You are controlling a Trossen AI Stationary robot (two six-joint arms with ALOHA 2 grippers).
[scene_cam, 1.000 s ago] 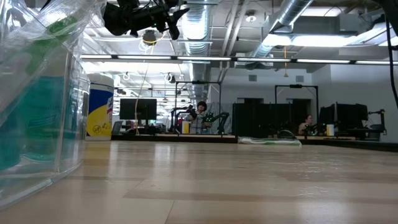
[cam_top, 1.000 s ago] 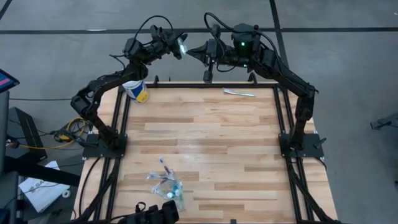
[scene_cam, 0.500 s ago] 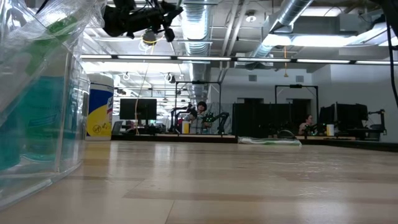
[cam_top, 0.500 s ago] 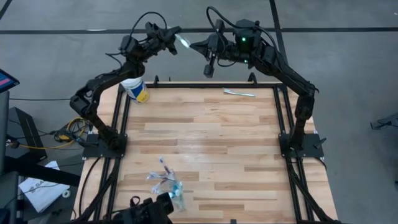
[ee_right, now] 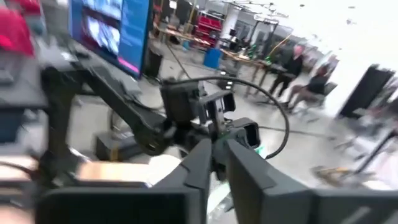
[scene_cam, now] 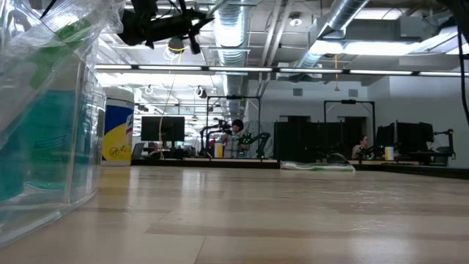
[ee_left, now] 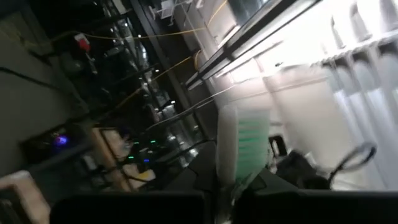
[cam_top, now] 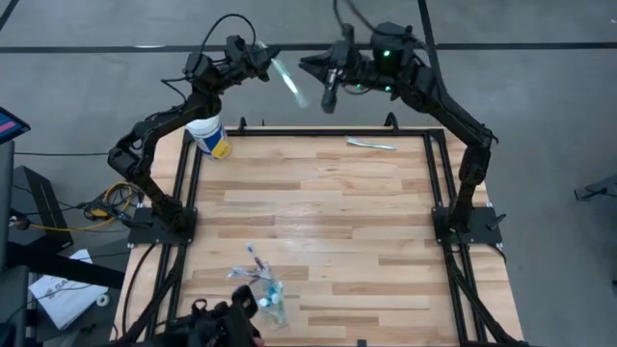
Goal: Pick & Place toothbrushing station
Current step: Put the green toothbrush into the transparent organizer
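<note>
My left gripper (cam_top: 262, 56) is raised beyond the table's far edge and is shut on a slim pale green and white toothbrush (cam_top: 289, 82). The toothbrush also shows in the left wrist view (ee_left: 239, 143). My right gripper (cam_top: 307, 64) faces it a short way off, shut and empty; its fingers (ee_right: 199, 165) lie close together. The see-through holder (cam_top: 260, 287) with toothbrushes and teal tubes rests on the table's near left; it also shows in the low view (scene_cam: 44, 110). Another pale toothbrush (cam_top: 371, 145) lies flat at the far edge. My left gripper pinches one end of the toothbrush (ee_left: 227, 180) between its two fingers. The rest sticks out past the fingertips, slanting toward the right arm. The toothbrush is lifted clear, high over the table's far edge.
A white-lidded canister with a yellow label (cam_top: 209, 138) stands at the far left corner. Black frame rails (cam_top: 188, 193) run along both sides of the wooden top. People sit at desks in the room behind (scene_cam: 236, 136).
The two grippers, close together around the toothbrush a second ago, have drawn apart. My left gripper has moved slightly to the left with the toothbrush, which has swung so that its free end points toward the table. My right gripper has backed off to the right.
</note>
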